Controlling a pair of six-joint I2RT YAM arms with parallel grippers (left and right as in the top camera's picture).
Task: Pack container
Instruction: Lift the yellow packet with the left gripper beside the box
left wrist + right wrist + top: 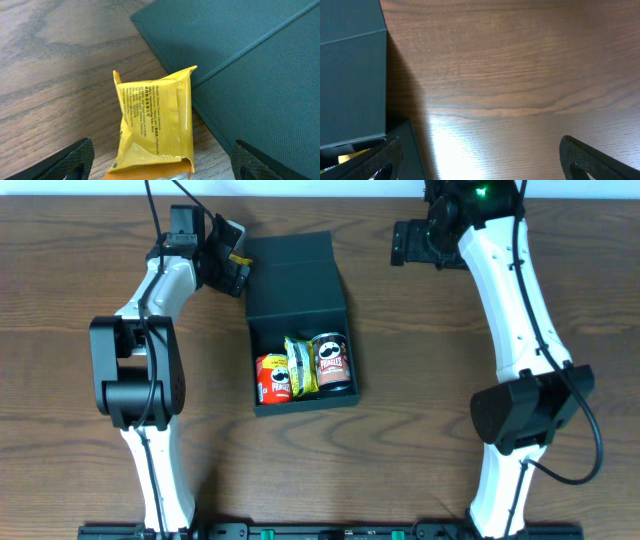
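We locate container at centre of table, lid folded back flat toward far edge. Inside we see red can, brown can, yellow-green packet between them. We find left hand spread wide, gripping nothing. Yellow packet lies on table between its fingers, touching neither, just beside lid. We find right hand wide open, empty, over table beside lid.

Overhead straight down — wrists near container

Left arm is bent forward, the left gripper pointing inward with fingers spread wide. Right arm reaches far forward, the right gripper pointing inward too, equally wide.
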